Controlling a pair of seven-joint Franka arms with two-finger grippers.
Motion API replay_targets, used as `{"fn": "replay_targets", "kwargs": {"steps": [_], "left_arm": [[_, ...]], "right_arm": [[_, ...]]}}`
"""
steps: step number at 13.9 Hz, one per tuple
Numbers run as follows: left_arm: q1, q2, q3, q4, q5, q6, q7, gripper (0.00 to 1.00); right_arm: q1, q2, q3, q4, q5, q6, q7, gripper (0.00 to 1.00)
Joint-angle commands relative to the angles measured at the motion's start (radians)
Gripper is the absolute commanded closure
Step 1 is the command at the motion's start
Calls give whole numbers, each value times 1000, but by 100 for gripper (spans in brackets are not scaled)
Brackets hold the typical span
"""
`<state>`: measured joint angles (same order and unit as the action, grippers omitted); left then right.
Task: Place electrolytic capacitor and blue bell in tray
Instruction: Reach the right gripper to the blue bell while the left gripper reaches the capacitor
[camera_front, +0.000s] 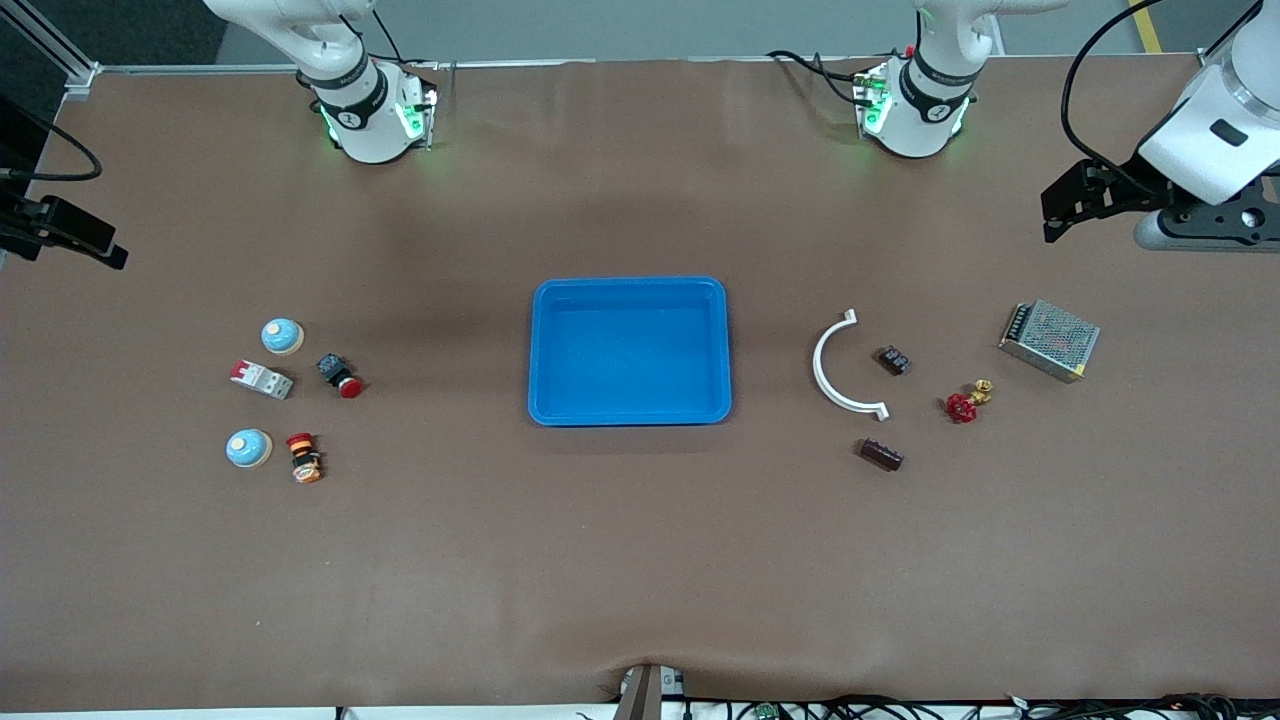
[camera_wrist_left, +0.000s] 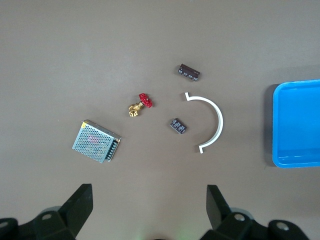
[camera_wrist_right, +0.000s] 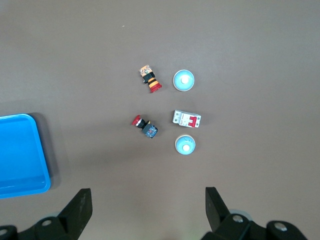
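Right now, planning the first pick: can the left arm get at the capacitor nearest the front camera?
Probably yes: the capacitor lies alone, clear of the white arc, and the left gripper is open.

No legible text, label, brand or number on any item in these views

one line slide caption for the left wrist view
Open left gripper over brown table, dark cylindrical capacitor near bright-blue plastic tray.

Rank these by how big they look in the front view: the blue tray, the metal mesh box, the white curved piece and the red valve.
1. Blue tray, by far the largest.
2. White curved piece and metal mesh box: too alike in span to rank; the box looks bulkier.
3. Red valve, the smallest.
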<state>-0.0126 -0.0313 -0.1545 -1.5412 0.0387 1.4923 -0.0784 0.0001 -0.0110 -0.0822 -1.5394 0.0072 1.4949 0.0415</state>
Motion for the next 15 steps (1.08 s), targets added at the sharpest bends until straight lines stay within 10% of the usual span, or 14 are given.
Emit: {"fn": "replay_targets", "kwargs": {"steps": [1, 15], "left_arm": [[3, -18, 0, 1, -20, -15, 20, 0], [11, 40, 13, -121, -5, 25, -7, 0]], "right_arm": [[3, -20, 1, -18, 7, 11, 14, 0], [-107, -4, -2, -114, 23, 100, -2, 0]]}}
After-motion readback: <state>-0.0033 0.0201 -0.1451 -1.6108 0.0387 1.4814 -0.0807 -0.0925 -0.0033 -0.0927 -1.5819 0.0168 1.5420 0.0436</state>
